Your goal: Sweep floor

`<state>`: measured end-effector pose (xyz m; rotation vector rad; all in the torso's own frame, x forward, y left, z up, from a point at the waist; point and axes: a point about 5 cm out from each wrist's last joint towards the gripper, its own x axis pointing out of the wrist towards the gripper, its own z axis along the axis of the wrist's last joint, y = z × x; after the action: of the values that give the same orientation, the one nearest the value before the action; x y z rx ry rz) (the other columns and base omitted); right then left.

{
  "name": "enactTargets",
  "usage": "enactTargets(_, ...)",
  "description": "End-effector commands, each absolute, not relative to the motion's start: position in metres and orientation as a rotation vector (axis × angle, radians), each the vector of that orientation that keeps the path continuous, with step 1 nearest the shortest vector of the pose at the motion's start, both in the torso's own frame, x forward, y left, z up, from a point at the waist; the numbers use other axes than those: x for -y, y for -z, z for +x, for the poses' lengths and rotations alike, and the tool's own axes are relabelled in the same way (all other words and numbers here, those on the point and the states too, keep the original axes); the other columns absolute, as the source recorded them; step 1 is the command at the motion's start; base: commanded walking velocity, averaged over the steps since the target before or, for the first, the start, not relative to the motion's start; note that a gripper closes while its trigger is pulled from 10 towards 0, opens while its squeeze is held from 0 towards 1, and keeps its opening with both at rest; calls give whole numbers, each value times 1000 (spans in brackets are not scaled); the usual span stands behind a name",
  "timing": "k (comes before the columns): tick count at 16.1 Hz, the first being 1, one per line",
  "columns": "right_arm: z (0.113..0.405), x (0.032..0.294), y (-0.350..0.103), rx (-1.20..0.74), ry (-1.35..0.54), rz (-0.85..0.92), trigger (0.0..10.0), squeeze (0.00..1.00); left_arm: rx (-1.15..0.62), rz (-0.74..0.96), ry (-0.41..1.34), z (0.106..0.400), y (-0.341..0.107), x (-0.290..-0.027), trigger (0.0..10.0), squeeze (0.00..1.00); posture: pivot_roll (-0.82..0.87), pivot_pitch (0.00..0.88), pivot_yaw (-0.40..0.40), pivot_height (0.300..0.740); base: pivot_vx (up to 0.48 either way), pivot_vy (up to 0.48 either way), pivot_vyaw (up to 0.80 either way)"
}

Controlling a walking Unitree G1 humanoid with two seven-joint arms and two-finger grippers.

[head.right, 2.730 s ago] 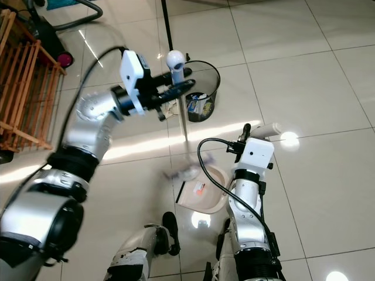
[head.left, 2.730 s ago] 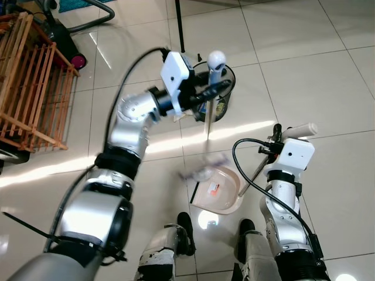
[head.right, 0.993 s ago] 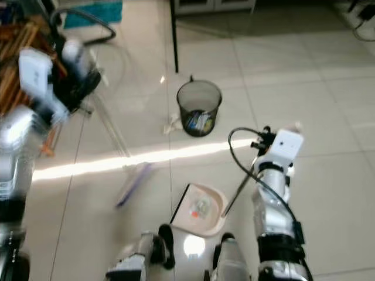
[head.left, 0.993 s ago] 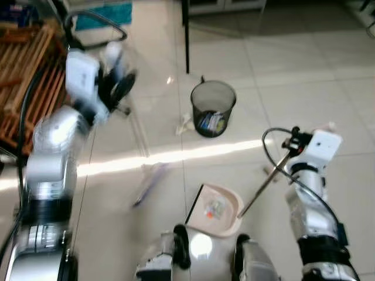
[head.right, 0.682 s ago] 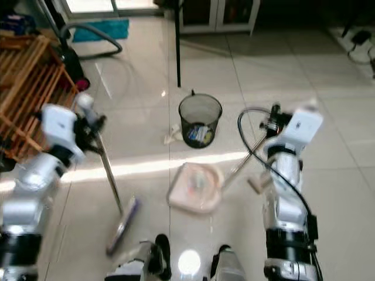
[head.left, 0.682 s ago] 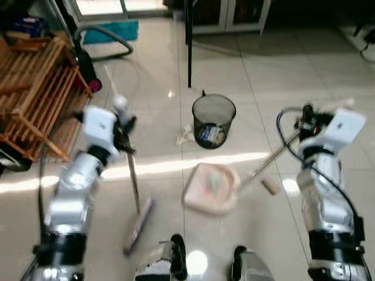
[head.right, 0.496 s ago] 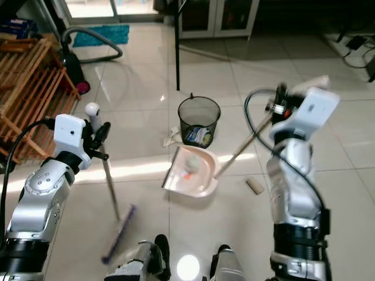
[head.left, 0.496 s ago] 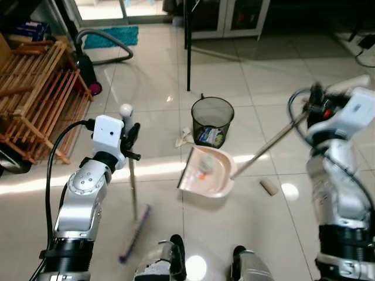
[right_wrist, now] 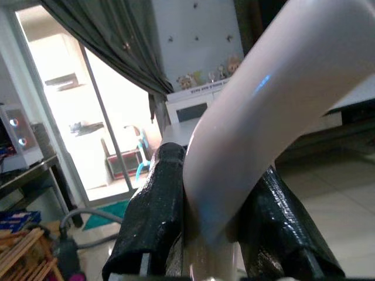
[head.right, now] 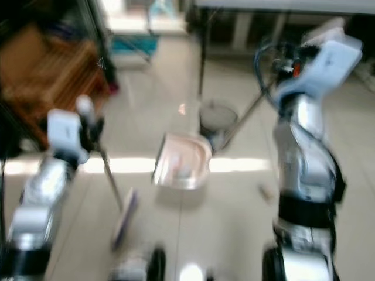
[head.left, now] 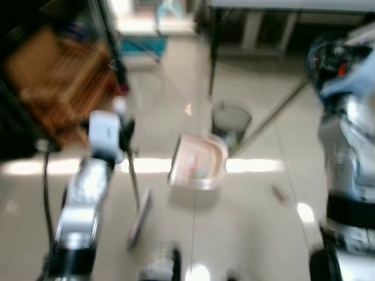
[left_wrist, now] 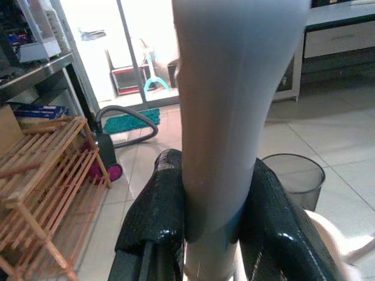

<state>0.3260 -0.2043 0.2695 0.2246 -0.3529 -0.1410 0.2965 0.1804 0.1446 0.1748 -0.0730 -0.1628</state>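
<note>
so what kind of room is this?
Likely a home living area: pale tiled floor, a wooden slatted rack by a vacuum cleaner, a glass door and a mesh waste bin.

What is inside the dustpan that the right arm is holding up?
The dustpan holds some small pale debris, blurred beyond telling. Behind it stands the bin; the bin's contents cannot be seen.
</note>
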Motion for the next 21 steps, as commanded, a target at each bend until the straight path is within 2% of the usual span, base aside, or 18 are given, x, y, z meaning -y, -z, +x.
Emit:
enactTargets(1,324,206,-282,404,154,240,10000,0,112,203,166,299,-155,-177,10000,0,13,86,52,740,322,0,0)
enactTargets(7,330,207,-292,426,191,253,10000,0,116,200,173,300,-156,-173,10000,0,17,80,52,740,349,0,0)
enactTargets(19,332,208,-301,468,203,238,10000,0,101,199,168,299,-149,-174,10000,0,15,55,46,740,383,0,-488)
enactTargets(21,333,208,-302,476,200,233,10000,0,101,199,166,298,-149,-173,10000,0,17,51,44,740,386,0,0)
